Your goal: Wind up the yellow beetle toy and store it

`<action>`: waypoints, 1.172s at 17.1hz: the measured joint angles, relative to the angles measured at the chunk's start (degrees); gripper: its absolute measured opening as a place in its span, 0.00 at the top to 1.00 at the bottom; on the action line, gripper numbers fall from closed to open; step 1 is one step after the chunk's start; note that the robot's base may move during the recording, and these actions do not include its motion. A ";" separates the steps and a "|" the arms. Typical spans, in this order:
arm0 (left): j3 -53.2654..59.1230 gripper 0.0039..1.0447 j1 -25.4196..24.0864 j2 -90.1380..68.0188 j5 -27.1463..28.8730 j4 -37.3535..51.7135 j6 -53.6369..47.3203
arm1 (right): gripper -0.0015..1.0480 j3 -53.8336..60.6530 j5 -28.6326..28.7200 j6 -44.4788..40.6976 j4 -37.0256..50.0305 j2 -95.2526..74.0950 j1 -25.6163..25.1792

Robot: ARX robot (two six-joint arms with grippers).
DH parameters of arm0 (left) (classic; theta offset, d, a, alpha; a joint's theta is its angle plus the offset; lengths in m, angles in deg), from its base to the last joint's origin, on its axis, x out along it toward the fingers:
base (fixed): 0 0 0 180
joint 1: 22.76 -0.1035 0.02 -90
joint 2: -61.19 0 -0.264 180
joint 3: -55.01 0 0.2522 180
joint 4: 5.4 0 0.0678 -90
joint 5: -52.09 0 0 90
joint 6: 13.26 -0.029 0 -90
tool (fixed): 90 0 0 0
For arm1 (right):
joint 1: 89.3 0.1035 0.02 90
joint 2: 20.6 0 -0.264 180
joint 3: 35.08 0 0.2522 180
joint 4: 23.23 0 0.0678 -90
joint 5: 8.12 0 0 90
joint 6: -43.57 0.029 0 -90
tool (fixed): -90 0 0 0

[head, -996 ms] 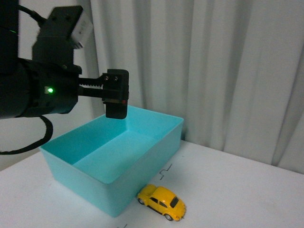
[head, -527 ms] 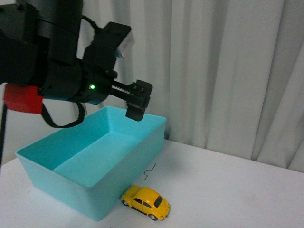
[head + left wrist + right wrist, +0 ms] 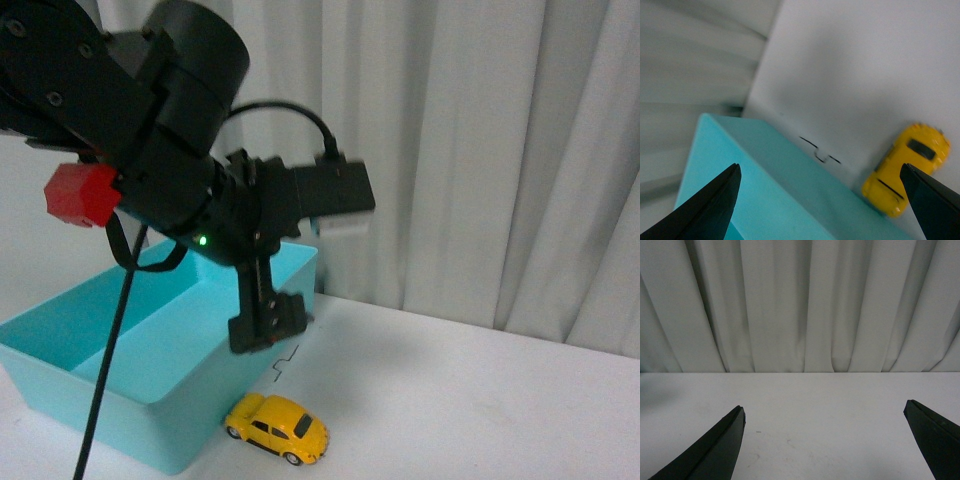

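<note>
Left tool downward, near beetle toy

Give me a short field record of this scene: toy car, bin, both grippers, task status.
Toy: small glossy yellow beetle toy, on its wheels on the white table
Bin: open turquoise plastic bin, nothing visible inside, toy beside its outer wall
Left gripper: open, empty, above the toy and the bin's edge
Right gripper: open, empty, over bare table
Task status: toy not yet grasped or stored
</note>
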 joint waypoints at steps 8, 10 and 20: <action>-5.31 0.06 5.20 -11.52 9.42 -13.79 -25.75 | 0.06 0.00 0.00 0.00 0.02 0.00 0.00; -6.19 0.06 5.20 -13.59 11.04 -16.02 -25.16 | 0.06 0.00 0.00 0.00 0.02 0.00 0.00; -6.64 0.06 4.55 -19.04 13.11 -13.55 -17.33 | 0.06 0.00 0.00 0.00 0.00 0.00 0.00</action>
